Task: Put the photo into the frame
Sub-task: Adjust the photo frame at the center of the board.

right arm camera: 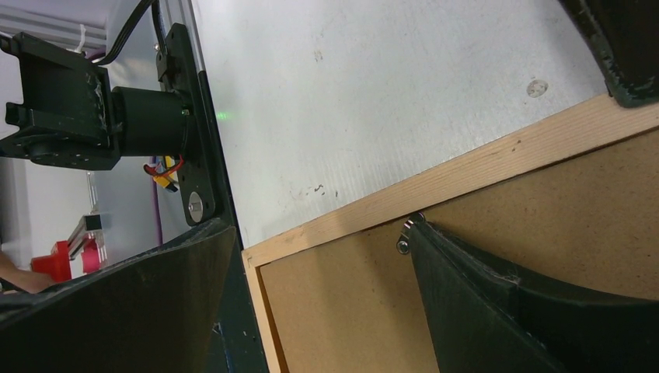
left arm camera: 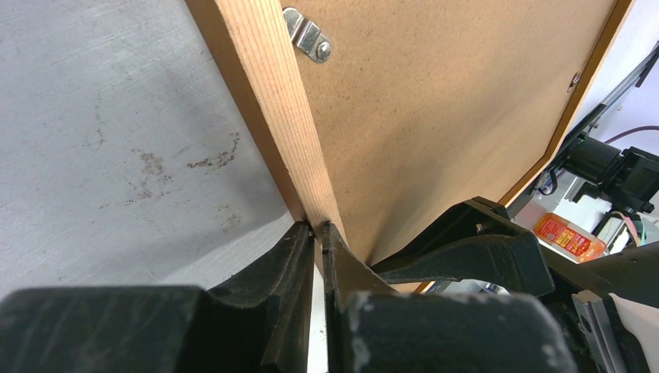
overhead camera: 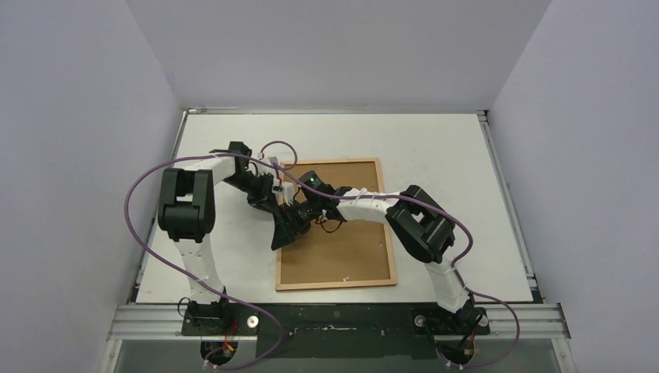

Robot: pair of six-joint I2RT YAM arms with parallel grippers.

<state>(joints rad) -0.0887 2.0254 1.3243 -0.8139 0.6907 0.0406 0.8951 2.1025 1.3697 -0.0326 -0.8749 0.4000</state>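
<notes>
Top external shows the frame (overhead camera: pixel 336 284) lying back-up, long axis front-to-back, left gripper (left arm camera: pixel 319 233) closed against its rail, right gripper (right arm camera: pixel 320 225) spread wide.

Plain lavender-grey walls (overhead camera: pixel 334 47) close me in at the left, top and right of the overhead view. My white bench (overhead camera: pixel 443 140) shows dark scuffs (left arm camera: pixel 155 163), perhaps stains, close up. Light is even, shadows soft.
</notes>
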